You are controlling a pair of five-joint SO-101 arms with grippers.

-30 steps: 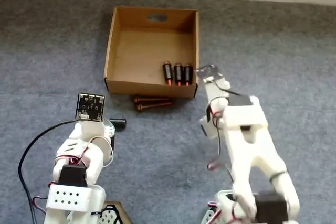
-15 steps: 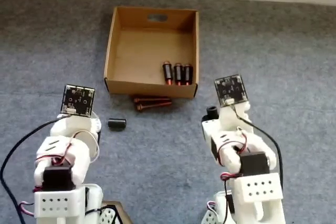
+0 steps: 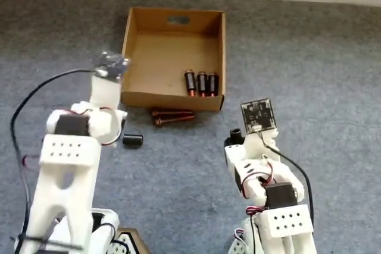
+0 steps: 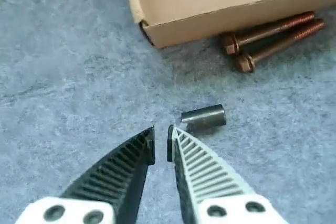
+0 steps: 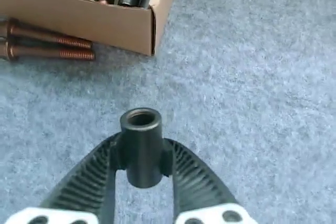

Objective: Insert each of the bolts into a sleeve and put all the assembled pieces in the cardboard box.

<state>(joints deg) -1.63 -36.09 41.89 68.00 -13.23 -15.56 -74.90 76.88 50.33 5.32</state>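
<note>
Bolts [image 3: 172,116], two unsleeved, lie on the carpet [image 3: 333,57] beside the box [image 3: 127,52] holding three assembled pieces [image 3: 202,83]; right gripper [image 5: 142,148] clamps one sleeve [image 5: 140,127], left gripper [image 4: 161,141], nearly closed, hovers near another sleeve [image 4: 205,117].

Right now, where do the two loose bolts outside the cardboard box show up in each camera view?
High view: the loose bolts lie on the carpet beside the front wall of the cardboard box.
Left wrist view: beside that wall, beyond the lying sleeve.
Right wrist view: beside that wall, past the held sleeve.
Shared landmark: that front wall.
</note>
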